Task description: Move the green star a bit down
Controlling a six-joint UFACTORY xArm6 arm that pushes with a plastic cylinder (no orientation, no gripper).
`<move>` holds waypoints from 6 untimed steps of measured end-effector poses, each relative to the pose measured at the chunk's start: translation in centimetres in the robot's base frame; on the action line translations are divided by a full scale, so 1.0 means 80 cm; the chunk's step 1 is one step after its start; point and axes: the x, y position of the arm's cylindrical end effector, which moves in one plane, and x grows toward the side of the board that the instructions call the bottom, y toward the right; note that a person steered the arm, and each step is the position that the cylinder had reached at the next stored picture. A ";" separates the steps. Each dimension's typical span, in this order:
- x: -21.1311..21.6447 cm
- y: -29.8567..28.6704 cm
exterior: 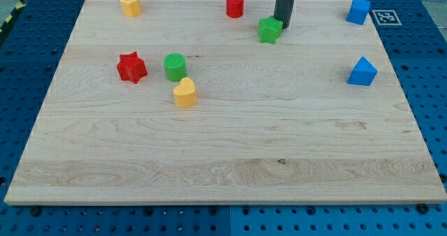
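The green star [269, 31] lies on the wooden board [223, 145] near the view's top, right of centre. My tip [281, 26] is the lower end of a dark rod coming down from the view's top edge. It stands just at the star's upper right side, touching or almost touching it.
A red cylinder [235, 5] sits to the star's upper left. A yellow block [130, 3] is at the top left. A red star [131, 68], a green cylinder [174, 66] and a yellow heart-like block [184, 93] cluster at the left. Two blue blocks [358, 11] [362, 72] are at the right.
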 end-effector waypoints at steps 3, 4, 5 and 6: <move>0.116 -0.012; 0.091 -0.007; 0.048 -0.006; 0.024 -0.010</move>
